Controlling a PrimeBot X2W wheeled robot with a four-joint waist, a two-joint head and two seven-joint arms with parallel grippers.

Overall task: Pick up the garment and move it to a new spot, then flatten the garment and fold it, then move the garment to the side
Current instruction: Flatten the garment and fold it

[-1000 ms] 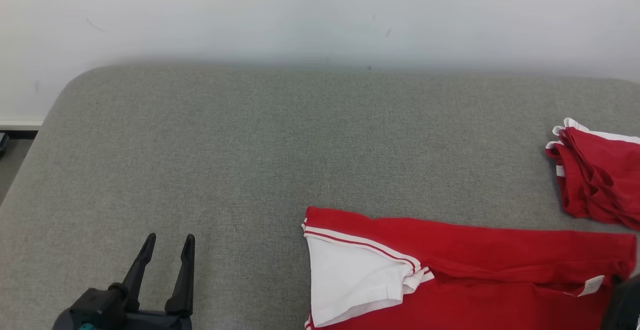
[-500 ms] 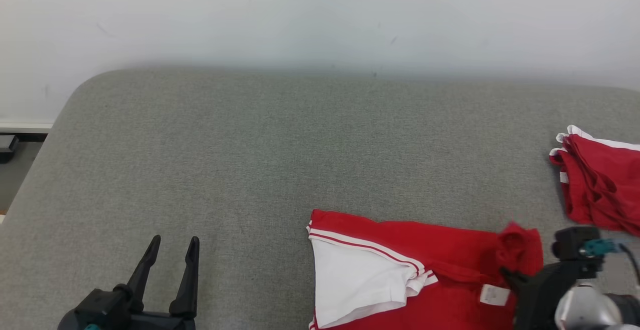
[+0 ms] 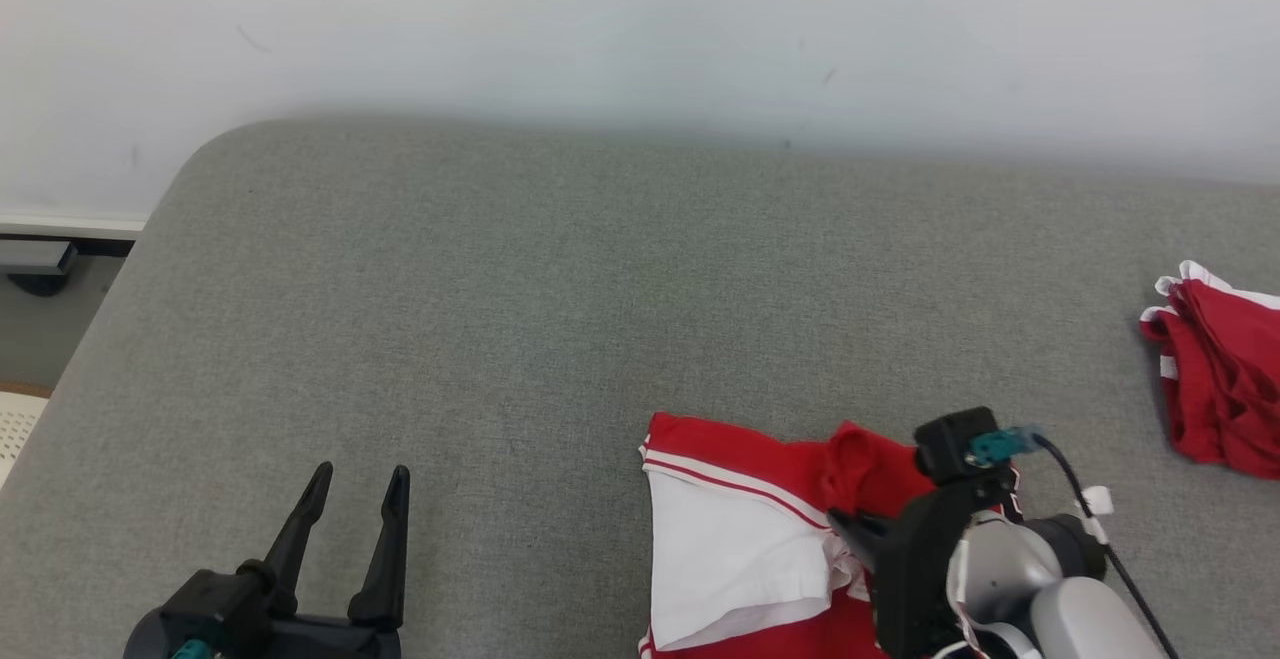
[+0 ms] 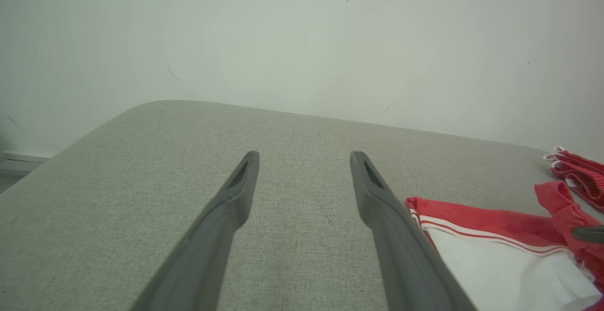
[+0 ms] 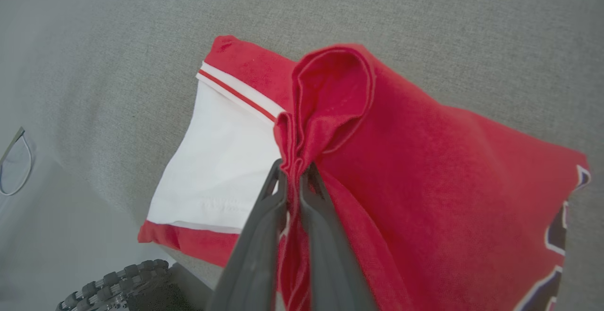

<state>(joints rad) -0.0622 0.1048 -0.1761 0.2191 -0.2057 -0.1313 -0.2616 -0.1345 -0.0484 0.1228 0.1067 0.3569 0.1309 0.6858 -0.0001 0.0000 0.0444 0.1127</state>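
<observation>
My right pincer (image 5: 293,167) is pinched tight on a raised fold of the red garment (image 3: 720,539), its hem I think, near the front edge of the grey pad (image 3: 500,289); left pincer (image 3: 360,469) gapes over open pad.

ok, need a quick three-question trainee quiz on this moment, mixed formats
1. True or false: the right end effector is shut on a bunched fold of the red garment.
2. Pick one: the left end effector is A) open, holding nothing; B) shut on the garment; C) shut on a bottle.
3. Fill in: the second red garment lies near the head view's ____ edge.

Key: 1 true; 2 A; 3 right.
</observation>
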